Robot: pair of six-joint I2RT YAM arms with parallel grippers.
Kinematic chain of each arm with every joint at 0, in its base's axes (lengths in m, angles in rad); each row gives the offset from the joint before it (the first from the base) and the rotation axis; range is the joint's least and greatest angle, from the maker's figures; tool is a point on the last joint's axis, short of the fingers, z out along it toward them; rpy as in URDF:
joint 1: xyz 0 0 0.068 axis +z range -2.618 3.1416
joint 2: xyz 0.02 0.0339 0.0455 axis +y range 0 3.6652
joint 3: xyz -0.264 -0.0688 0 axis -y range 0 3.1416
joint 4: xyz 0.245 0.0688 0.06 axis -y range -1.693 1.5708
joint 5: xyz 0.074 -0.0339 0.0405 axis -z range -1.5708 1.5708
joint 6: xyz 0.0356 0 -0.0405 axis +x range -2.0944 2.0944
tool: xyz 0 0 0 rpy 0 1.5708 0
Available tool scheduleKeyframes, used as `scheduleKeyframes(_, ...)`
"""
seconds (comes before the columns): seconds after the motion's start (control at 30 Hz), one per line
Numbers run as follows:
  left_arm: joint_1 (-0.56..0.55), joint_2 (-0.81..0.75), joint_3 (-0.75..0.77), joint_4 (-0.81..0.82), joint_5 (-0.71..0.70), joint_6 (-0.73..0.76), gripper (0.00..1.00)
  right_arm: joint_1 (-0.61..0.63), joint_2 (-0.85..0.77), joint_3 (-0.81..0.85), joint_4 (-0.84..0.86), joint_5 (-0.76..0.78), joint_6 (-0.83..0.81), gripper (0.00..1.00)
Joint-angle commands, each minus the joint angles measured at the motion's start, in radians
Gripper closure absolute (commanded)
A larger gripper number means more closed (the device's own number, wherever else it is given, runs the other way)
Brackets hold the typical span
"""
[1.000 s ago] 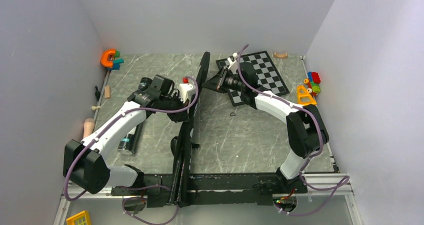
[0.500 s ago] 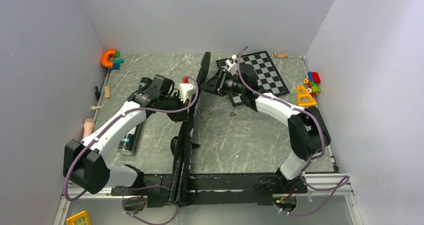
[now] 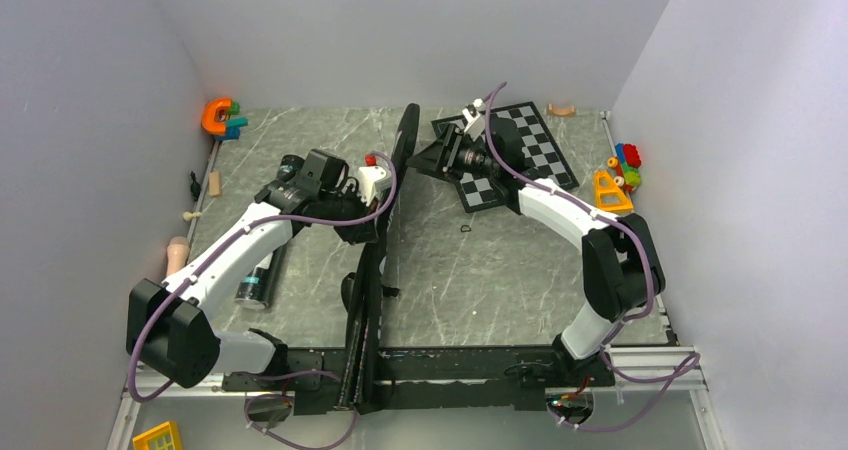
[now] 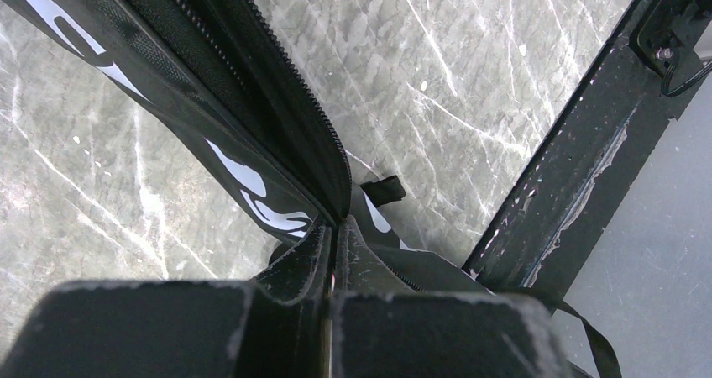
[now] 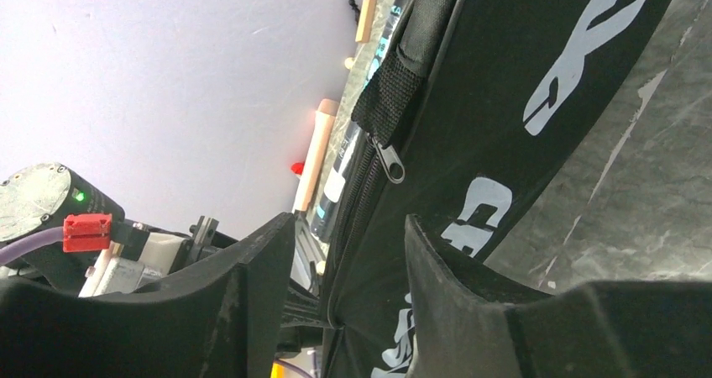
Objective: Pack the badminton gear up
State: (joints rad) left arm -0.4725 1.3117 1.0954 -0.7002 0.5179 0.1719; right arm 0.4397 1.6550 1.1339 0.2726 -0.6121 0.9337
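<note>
The black racket bag (image 3: 365, 300) runs as a long, narrow strip up the middle of the grey marbled tabletop (image 3: 480, 270), from the near edge between the two arm bases towards the back wall. From above it is seen edge-on. The left tool (image 3: 385, 208) sits about midway along the bag. In the left wrist view this tool (image 4: 336, 231) has its fingers pressed tight together, pinching the bag's (image 4: 239, 172) zipped edge where the zipper teeth meet. The right tool (image 3: 425, 162) hangs just beside the far end of the bag. In the right wrist view its fingers (image 5: 252, 277) stand well apart and grip nothing. The bag's (image 5: 546, 76) white-lettered side and a silver zipper pull (image 5: 391, 170) show in the gap. A dark tube (image 3: 257, 282) lies on the tabletop to the left of the bag, by the left arm. The chessboard (image 3: 530, 140) lies behind the right tool.
</note>
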Motion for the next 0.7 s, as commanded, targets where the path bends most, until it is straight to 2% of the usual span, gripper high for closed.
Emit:
scheduleKeyframes(0.0, 0.002, -0.032, 0.059, 0.047, 0.044, 0.025, 1.00, -0.003, 0.021, 0.056, 0.066, -0.032, 0.004, 0.48)
scheduleKeyframes(0.47, 0.002, -0.036, 0.060, 0.046, 0.042, 0.026, 1.00, -0.005, 0.061, 0.067, 0.102, -0.053, 0.022, 0.83)
scheduleKeyframes(0.67, 0.002, -0.033, 0.057, 0.047, 0.046, 0.028, 1.00, -0.006, 0.061, 0.069, 0.099, -0.059, 0.016, 0.83)
